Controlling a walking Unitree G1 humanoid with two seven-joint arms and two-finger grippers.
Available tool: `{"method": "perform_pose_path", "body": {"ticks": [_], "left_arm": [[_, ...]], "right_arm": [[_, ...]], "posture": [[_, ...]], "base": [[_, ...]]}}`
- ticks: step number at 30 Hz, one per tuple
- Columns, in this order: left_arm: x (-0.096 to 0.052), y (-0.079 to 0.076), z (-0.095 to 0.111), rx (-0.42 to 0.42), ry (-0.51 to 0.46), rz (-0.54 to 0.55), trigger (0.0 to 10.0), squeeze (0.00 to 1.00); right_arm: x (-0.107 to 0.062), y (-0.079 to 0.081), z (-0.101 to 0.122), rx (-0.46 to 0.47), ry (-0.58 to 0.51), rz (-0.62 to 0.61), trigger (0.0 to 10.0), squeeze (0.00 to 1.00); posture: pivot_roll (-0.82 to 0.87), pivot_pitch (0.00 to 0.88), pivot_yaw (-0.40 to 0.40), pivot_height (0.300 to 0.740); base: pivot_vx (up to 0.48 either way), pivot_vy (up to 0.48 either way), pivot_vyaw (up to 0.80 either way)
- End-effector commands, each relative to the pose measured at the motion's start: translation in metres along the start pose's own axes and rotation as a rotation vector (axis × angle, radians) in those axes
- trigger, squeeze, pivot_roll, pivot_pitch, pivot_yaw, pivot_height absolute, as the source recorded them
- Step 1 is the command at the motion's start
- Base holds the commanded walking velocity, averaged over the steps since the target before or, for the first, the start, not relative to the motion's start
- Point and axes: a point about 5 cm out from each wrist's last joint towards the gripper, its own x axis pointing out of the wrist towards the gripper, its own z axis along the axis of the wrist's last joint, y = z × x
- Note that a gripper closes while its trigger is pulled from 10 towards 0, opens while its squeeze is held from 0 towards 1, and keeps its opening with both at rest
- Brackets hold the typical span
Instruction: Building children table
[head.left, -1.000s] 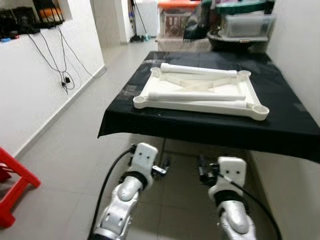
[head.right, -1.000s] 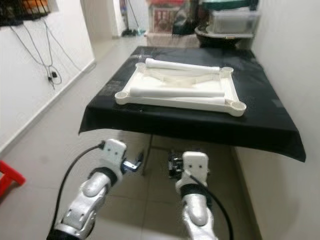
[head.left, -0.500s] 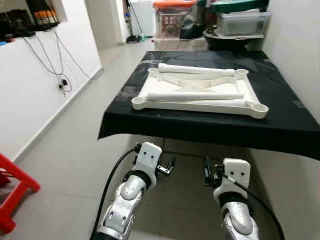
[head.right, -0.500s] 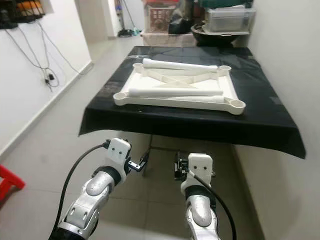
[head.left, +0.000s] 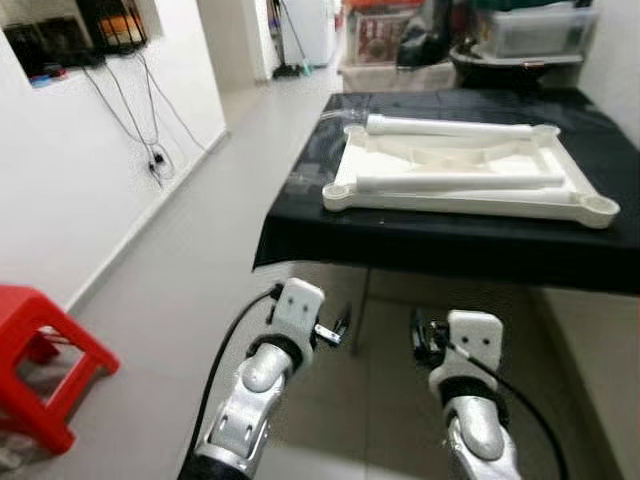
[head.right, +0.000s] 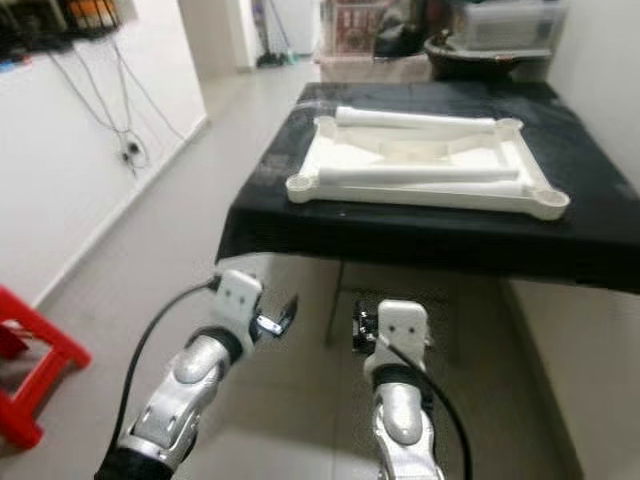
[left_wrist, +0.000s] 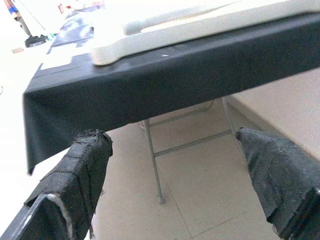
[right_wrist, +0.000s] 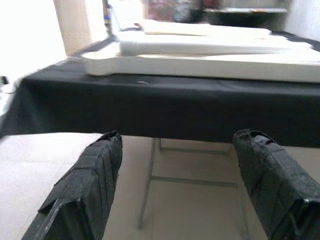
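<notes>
A white children's table top (head.left: 470, 203) lies upside down on a table draped in black cloth (head.left: 440, 245). White tube legs rest on it, one across the far side (head.left: 450, 126) and two across the near side (head.left: 460, 182). My left gripper (head.left: 338, 328) hangs low in front of the cloth's front edge, at about the table height, and is open (left_wrist: 170, 137) with nothing between its fingers. Beside it my right gripper (head.left: 418, 335) is at the same height, also open (right_wrist: 177, 136) and holding nothing. The white top's corner (left_wrist: 107, 52) shows above the cloth edge.
A red stool (head.left: 40, 360) stands on the tiled floor at the left. A white wall with hanging cables (head.left: 150, 160) runs along the left. Storage boxes (head.left: 530, 25) are stacked behind the table. Thin metal table legs (left_wrist: 152, 160) stand under the cloth.
The whole picture has shifted: the table now sits further right and the red stool shows more, so the camera moved. Both arms keep the same low pose.
</notes>
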Motion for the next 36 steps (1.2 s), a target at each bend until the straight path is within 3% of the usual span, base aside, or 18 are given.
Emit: {"method": "perform_pose_path", "body": {"ticks": [1, 8, 16, 36], "left_arm": [[-0.0017, 0.0016, -0.0024, -0.009, 0.007, 0.013, 10.0, 0.00], [-0.0015, 0.0016, -0.0022, -0.008, 0.005, 0.013, 10.0, 0.00], [-0.0020, 0.0004, -0.0003, -0.003, -0.010, -0.001, 10.0, 0.00], [-0.0021, 0.0032, -0.0033, 0.004, 0.000, 0.002, 10.0, 0.00]], "right_arm": [[-0.0002, 0.0015, 0.0027, 0.004, -0.015, 0.000, 10.0, 0.00], [0.0002, 0.0024, 0.0021, 0.001, -0.011, 0.005, 10.0, 0.00], [-0.0002, 0.0064, 0.0013, -0.006, -0.009, 0.018, 10.0, 0.00], [-0.0005, 0.0080, -0.0016, 0.002, 0.001, 0.018, 10.0, 0.00]], "posture": [[0.06, 0.000, -0.004, 0.740], [0.06, 0.000, -0.004, 0.740], [0.06, 0.000, -0.003, 0.740], [0.06, 0.000, 0.002, 0.740]], "base": [[0.000, 0.000, 0.00], [0.000, 0.000, -0.80], [0.000, 0.000, 0.00], [0.268, 0.000, 0.00]]}}
